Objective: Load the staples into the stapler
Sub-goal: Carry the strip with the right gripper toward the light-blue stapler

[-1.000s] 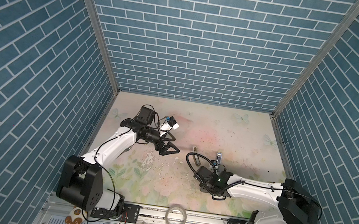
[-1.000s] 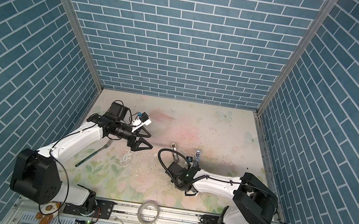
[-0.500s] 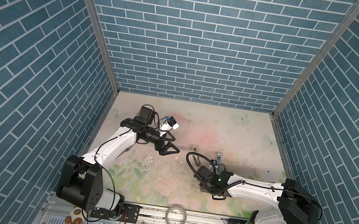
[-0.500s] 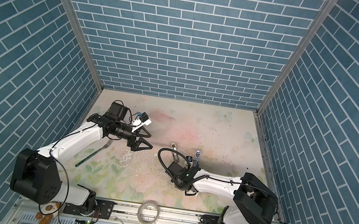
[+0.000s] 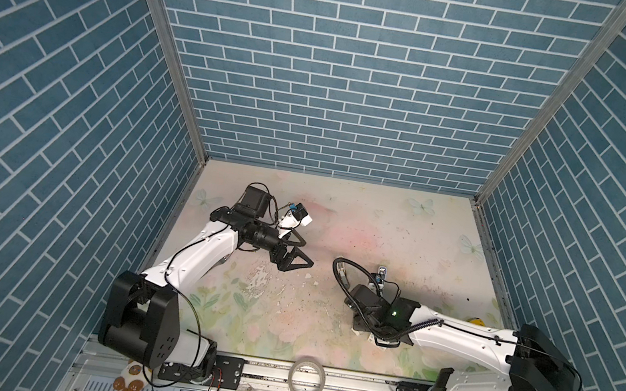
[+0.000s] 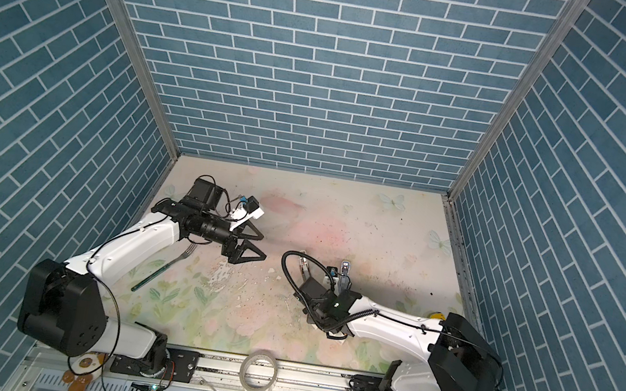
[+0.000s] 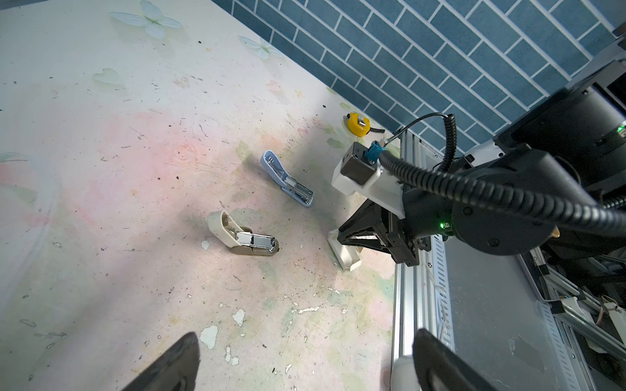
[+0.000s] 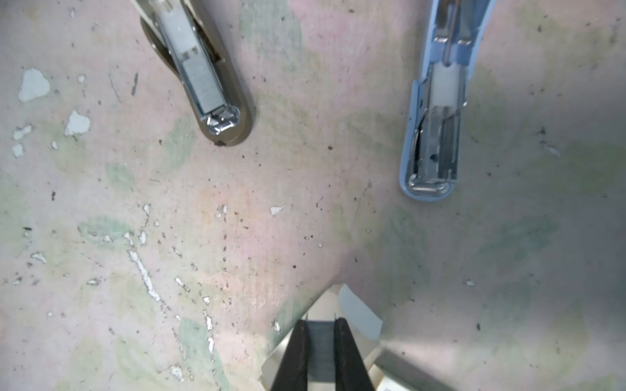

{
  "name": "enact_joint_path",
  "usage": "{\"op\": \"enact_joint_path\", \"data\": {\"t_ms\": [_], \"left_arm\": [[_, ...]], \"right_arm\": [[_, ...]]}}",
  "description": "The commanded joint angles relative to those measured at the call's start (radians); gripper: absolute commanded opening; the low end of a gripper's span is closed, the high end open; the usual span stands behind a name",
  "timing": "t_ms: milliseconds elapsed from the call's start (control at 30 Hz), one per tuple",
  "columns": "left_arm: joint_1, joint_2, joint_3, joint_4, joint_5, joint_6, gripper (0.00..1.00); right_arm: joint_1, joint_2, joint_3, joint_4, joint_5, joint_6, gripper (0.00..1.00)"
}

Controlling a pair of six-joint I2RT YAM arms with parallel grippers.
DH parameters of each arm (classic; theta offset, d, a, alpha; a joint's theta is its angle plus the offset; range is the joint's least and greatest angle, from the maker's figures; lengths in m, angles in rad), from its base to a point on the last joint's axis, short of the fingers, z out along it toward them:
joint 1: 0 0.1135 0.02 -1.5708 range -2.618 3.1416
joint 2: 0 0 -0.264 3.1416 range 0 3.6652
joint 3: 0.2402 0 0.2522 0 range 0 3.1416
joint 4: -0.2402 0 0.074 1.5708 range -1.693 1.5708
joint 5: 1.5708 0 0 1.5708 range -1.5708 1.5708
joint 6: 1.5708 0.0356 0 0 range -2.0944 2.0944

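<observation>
The right gripper (image 8: 320,325) reaches into the small open white cardboard staple box (image 7: 345,257), which lies on the floral tabletop (image 5: 382,224) close to the front rail. Its black fingers (image 8: 294,352) are pinched tight on a dark grey, finely ridged strip of staples (image 8: 320,348) between the box's pale walls, one flap bent outward. Beyond lie a beige stapler (image 7: 244,238) and a light blue stapler (image 7: 288,182), both hinged open, while the left gripper (image 5: 307,253) hangs well apart with fingers spread wide, empty.
</observation>
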Motion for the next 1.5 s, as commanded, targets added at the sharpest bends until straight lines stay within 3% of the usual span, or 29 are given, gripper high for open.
{"op": "enact_joint_path", "data": {"t_ms": [0, 400, 600, 833, 1467], "left_arm": [[-0.001, 0.012, -0.012, 0.003, 0.007, -0.005, 0.99], [-0.002, 0.000, -0.007, 0.002, 0.013, -0.016, 0.99], [-0.003, -0.017, -0.010, 0.004, 0.008, -0.017, 0.99], [-0.001, 0.000, -0.009, 0.004, 0.014, -0.020, 0.99], [-0.003, 0.022, -0.010, 0.004, 0.013, -0.018, 0.99]], "right_arm": [[-0.041, -0.042, 0.010, 0.015, 0.002, -0.066, 0.07], [-0.278, -0.111, 0.003, 0.140, -0.067, -0.309, 0.07], [-0.342, -0.098, -0.023, 0.240, -0.065, -0.395, 0.07], [-0.369, -0.092, -0.089, 0.358, -0.060, -0.407, 0.08], [-0.379, -0.107, -0.200, 0.472, -0.021, -0.397, 0.08]]}}
